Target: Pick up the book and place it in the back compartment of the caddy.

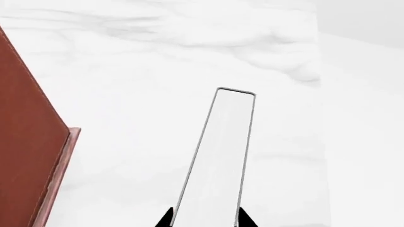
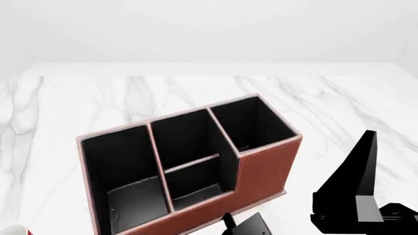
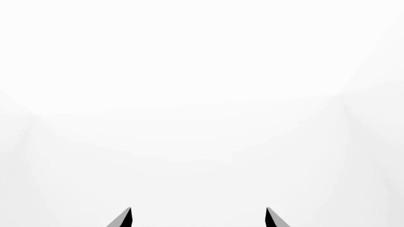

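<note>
the left tool (image 1: 205, 220) is clamped on the book (image 1: 218, 156) — in the left wrist view its two black tips sit at either side of the white page edges, and the book's thin dark cover rims run away from the camera above the marble tabletop (image 1: 158, 56). a reddish-brown outer wall of the caddy (image 1: 28, 142) stands just beside the book in that view, apart from it. in the head view the caddy (image 2: 265, 169) sits on the tabletop (image 2: 78, 103) with its black compartments showing and its taller end toward the far right; black arm hardware shows at the lower right, and a sliver of a red-and-white mug (image 2: 11, 230) at the lower left corner. the right tool (image 3: 198, 218) shows two black tips spread apart with only blank white between them — open.
</note>
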Available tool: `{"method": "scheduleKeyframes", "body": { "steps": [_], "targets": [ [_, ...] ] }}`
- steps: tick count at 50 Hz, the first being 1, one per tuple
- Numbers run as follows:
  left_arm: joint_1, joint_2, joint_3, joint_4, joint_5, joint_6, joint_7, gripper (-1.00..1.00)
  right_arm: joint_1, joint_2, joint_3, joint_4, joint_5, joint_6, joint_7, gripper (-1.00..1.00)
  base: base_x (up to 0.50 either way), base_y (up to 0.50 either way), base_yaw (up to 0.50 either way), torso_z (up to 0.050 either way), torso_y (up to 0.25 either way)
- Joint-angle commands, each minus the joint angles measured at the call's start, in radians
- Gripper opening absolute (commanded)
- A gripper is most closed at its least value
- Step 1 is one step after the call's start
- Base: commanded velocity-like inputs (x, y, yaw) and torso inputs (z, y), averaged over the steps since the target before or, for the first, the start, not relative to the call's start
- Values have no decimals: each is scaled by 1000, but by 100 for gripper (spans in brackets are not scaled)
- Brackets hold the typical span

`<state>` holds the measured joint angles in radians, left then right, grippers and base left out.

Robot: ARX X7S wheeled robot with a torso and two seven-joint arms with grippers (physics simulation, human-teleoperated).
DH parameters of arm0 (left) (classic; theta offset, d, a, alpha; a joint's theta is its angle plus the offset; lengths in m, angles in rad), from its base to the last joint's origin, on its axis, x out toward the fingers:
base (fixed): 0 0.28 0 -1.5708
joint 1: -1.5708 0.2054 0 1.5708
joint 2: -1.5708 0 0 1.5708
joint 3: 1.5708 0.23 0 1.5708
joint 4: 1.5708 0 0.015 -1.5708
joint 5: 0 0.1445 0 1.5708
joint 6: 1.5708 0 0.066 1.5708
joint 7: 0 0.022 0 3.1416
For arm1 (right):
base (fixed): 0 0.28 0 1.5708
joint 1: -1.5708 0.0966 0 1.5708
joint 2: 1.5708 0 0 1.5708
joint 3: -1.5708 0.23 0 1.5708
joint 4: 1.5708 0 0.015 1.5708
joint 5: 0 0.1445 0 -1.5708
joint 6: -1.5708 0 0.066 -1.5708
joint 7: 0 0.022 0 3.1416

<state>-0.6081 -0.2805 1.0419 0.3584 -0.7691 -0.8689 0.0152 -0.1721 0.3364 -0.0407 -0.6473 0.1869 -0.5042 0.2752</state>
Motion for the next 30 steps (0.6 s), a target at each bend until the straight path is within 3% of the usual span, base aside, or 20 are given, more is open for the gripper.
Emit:
{"method": "scheduleKeyframes", "body": {
  "steps": [1, 18, 23, 30],
  "targets": [
    [-8, 2, 4, -9, 56, 67, 55, -100, 1, -15, 17, 8, -14, -11, -19, 100, 0, 0, 0, 0, 0],
    [-50, -26, 18, 56, 48, 55, 82, -100, 4, -10, 13, 7, -14, -5, -11, 100, 0, 0, 0, 0, 0],
    [-118, -32, -113, 171, -104, -67, -14, -100, 5, -5, 19, -8, -14, 5, -5, 100, 0, 0, 0, 0, 2],
    [-296, -32, -340, 328, -443, -290, -269, -100, 2, -4, 19, -12, -17, 4, -2, 100, 0, 0, 0, 0, 0]
  ]
}}
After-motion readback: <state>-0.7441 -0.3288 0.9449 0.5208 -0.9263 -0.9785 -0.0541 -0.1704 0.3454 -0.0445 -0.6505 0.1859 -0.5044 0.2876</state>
